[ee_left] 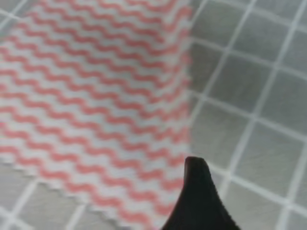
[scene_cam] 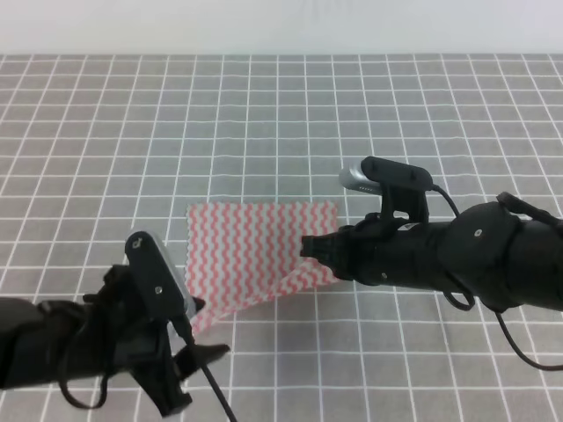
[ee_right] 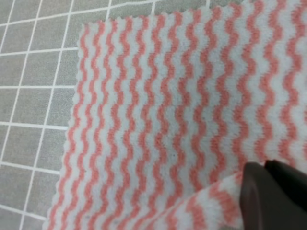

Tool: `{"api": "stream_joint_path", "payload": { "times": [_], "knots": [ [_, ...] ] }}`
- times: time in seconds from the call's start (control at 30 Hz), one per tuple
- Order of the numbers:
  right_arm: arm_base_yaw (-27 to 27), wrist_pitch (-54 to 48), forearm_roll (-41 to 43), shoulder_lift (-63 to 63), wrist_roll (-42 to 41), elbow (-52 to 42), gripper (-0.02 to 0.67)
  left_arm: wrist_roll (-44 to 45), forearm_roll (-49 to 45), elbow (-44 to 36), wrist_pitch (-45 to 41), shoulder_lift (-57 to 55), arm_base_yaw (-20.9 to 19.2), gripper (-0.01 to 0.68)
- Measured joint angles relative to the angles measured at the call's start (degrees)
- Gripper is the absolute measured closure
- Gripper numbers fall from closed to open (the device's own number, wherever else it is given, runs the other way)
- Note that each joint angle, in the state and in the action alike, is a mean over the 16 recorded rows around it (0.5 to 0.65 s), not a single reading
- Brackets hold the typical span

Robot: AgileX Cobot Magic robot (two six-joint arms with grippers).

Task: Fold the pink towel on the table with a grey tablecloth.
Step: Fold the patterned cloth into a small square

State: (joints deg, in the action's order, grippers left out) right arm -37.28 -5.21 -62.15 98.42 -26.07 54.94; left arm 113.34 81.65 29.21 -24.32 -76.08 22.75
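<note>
Pink towel (scene_cam: 259, 251) with wavy zigzag stripes, right edge lifted in right gripper's (scene_cam: 310, 247) clenched jaws; left jaws' state unclear.

Right wrist view: the pink towel (ee_right: 168, 124) fills most of the frame, its wavy pink-red and white stripes running roughly top to bottom. Its zigzag-cut top edge and left edge meet at a corner at upper left. The grey tablecloth (ee_right: 33, 96), with thin white grid lines, shows along the left and top. At lower right, a dark fingertip (ee_right: 273, 199) of the right gripper sits on a raised fold of towel; jaw spacing cannot be told.
</note>
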Motion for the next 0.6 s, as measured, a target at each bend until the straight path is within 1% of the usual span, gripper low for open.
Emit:
{"api": "stream_joint_path", "payload": {
  "times": [0.17, 0.33, 0.6],
  "knots": [
    [0.01, 0.05, -0.02, -0.06, -0.04, 0.0, 0.664, 7.81, 0.88, 0.58, 1.6, -2.18, 0.0, 0.227],
    [0.01, 0.07, -0.02, -0.06, -0.1, 0.0, 0.664, 13.48, 2.06, 0.77, 3.38, -4.5, 0.0, 0.229],
    [-0.01, 0.08, -0.03, 0.06, -0.5, 0.0, 0.664, 17.71, 3.44, 0.81, 5.55, -7.98, 0.0, 0.268]
  ]
}}
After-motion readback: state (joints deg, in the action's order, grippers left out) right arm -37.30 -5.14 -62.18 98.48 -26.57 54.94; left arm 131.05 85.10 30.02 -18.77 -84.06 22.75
